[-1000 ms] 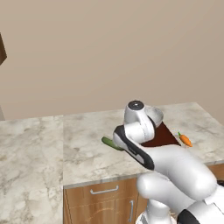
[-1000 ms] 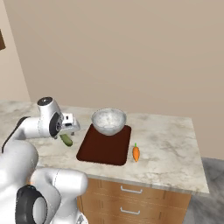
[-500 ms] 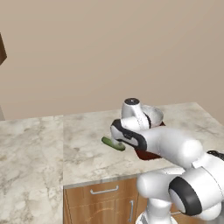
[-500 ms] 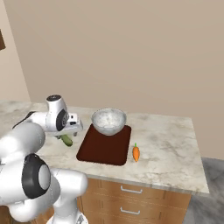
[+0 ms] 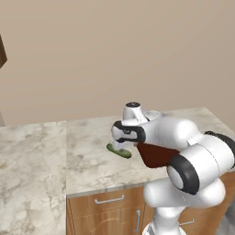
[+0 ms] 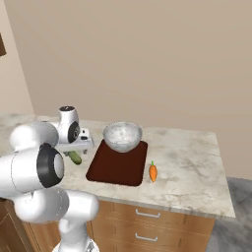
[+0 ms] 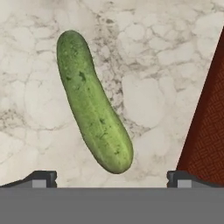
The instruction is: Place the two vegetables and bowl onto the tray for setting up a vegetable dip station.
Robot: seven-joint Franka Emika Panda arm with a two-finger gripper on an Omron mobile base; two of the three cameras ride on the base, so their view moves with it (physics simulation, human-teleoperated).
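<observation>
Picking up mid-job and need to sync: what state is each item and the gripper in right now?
cucumber: lying flat on the counter, beside the tray, not gripped.
carrot: lying on the counter, just off the tray's far side.
bowl: upright on the tray.
tray: flat on the counter.
gripper: open above the cucumber.

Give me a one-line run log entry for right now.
phase: reaching for cucumber | gripper: open, above it, nothing held | bowl: on tray | carrot: on counter right of tray
</observation>
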